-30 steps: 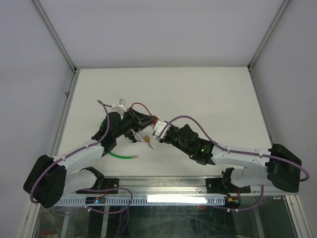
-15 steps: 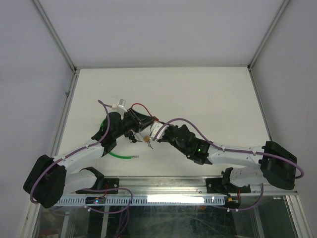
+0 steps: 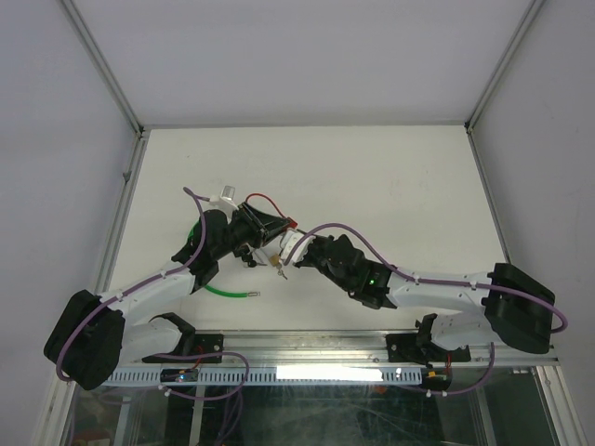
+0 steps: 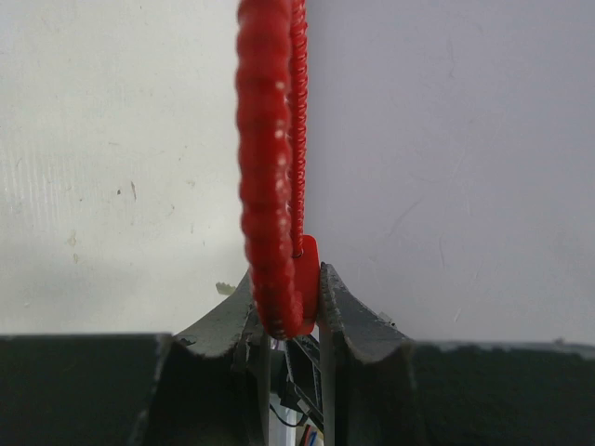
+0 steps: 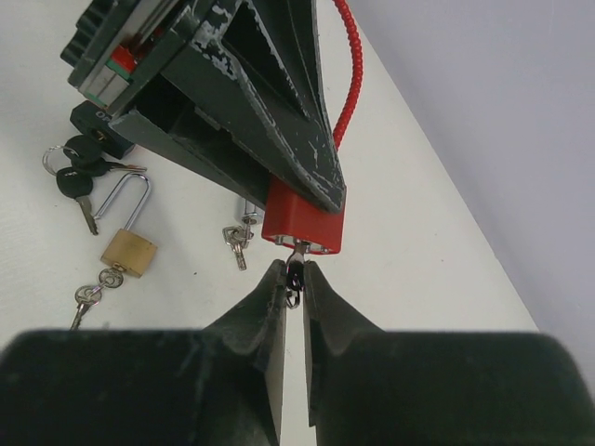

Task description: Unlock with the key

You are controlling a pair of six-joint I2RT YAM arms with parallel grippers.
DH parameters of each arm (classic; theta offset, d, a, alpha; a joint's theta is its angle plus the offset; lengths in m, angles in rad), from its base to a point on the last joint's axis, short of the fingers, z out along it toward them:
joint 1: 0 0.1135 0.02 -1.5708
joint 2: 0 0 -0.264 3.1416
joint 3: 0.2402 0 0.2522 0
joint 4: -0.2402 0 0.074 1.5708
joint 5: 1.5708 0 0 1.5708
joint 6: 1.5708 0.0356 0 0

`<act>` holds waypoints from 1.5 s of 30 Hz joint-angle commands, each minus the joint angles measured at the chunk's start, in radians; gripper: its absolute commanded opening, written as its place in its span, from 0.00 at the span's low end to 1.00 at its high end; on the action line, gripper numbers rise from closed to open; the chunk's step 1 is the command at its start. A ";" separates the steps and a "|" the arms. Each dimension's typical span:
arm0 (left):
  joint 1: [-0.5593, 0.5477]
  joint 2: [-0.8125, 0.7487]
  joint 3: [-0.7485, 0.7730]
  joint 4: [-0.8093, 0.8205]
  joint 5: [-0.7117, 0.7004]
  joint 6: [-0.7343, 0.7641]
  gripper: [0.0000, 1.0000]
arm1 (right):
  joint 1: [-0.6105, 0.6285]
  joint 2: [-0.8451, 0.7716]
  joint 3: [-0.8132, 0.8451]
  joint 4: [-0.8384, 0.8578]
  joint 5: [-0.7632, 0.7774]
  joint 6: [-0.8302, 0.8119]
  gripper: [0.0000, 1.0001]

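Observation:
My left gripper (image 4: 286, 311) is shut on a red padlock (image 5: 302, 223) with a red coiled cable shackle (image 4: 270, 139) and holds it above the table. In the top view the left gripper (image 3: 270, 228) meets the right gripper (image 3: 286, 249) at the table's middle left. My right gripper (image 5: 294, 271) is shut on a small key (image 5: 295, 269) whose blade is in the keyhole on the lock's underside. The key's ring hangs between the fingers.
A brass padlock (image 5: 128, 251) with an open shackle and keys lies on the table below. Black-headed keys (image 5: 76, 178) and a small key pair (image 5: 234, 240) lie near it. A green cable (image 3: 228, 293) lies near the left arm.
My right gripper has moved left toward the left gripper and closed the gap to the red padlock. The left arm has stayed in place.

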 commanded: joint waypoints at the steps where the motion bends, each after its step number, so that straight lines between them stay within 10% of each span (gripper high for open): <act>1: -0.009 -0.032 0.042 0.071 0.047 -0.018 0.00 | 0.001 0.019 -0.005 0.099 0.039 -0.011 0.05; 24: -0.102 0.136 0.132 -0.065 0.205 -0.069 0.00 | 0.097 0.306 0.157 0.606 0.156 -0.646 0.00; 34: -0.017 0.088 0.087 0.037 0.199 -0.045 0.00 | 0.097 0.234 0.134 0.436 0.212 -0.449 0.00; 45: 0.098 0.068 0.094 0.048 0.139 0.045 0.00 | 0.084 -0.003 0.116 -0.058 0.162 -0.058 0.37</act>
